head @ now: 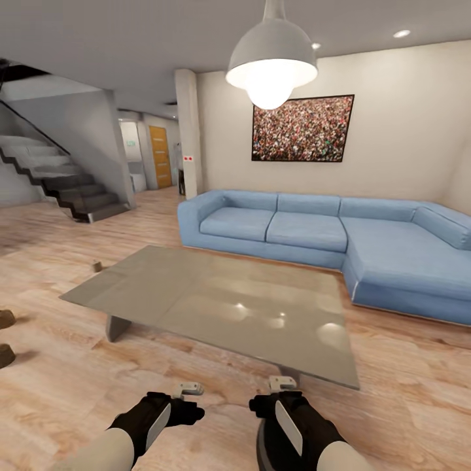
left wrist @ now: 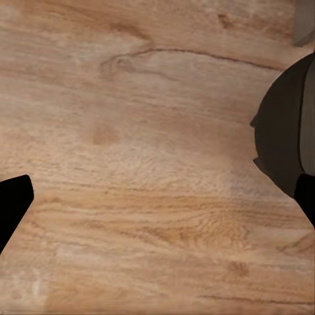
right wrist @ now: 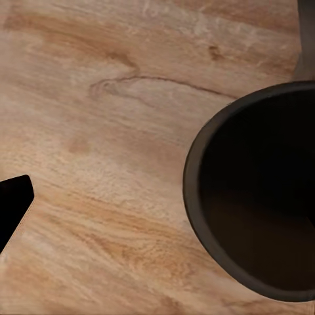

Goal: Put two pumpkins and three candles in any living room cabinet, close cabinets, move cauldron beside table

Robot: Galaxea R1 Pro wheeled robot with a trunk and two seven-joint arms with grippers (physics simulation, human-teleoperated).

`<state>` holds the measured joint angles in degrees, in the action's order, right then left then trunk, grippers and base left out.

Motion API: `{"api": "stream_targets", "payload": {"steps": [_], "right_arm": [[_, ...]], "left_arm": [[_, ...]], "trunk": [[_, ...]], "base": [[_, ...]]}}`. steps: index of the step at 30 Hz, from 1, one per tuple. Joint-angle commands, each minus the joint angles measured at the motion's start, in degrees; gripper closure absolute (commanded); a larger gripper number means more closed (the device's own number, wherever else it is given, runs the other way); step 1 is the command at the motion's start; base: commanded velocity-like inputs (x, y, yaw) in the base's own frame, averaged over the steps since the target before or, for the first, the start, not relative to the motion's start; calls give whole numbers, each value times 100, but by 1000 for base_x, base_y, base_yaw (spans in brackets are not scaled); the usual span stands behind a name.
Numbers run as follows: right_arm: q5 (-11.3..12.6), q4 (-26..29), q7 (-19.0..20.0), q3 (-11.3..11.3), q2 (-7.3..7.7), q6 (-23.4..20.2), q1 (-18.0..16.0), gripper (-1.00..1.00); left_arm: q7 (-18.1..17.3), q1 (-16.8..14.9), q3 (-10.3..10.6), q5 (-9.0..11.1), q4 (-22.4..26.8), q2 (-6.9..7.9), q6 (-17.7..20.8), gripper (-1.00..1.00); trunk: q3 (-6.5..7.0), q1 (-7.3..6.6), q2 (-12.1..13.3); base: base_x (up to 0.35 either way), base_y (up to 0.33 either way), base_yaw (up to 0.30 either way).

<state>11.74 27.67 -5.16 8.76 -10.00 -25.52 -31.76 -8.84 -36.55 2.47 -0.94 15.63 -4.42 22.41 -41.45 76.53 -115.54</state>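
The cauldron, a dark round open pot, stands on the wood floor just beside my right gripper, which is open above the bare floor. In the head view the cauldron sits low under my right forearm, close to the near edge of the grey coffee table. My left gripper is open over bare floor, with the cauldron's side to one side of it. Both grippers hang near the table's front edge. Pumpkins and cabinet are out of view.
A blue corner sofa stands behind the table under a framed picture. A pendant lamp hangs overhead. Stairs rise at the left. The small brown candles lie on the floor at the left.
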Motion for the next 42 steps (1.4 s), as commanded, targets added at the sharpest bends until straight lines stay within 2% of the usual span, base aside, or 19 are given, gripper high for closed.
{"api": "stream_targets", "payload": {"steps": [1, 22, 34, 42], "right_arm": [[59, 10, -49, 20, 0, -23, -2, -100], [63, 10, -29, 21, 0, -23, 3, -100], [64, 10, -29, 21, 0, -23, 0, -100], [68, 10, -29, 26, 0, -23, -2, -100]], "left_arm": [[-13, -1, 25, -12, 12, 2, 28, -100], [-13, -1, 26, -20, 11, 2, 27, -100], [-17, -1, 24, -10, 19, 2, 22, -100], [-21, -1, 21, 5, 12, 2, 34, -100]], "trunk": [[14, -23, 39], [396, -485, 881], [454, -485, 881], [500, -485, 881]], "base": [[0, 0, 90], [0, 0, 13], [-2, 9, 199], [-60, 215, 242]]}}
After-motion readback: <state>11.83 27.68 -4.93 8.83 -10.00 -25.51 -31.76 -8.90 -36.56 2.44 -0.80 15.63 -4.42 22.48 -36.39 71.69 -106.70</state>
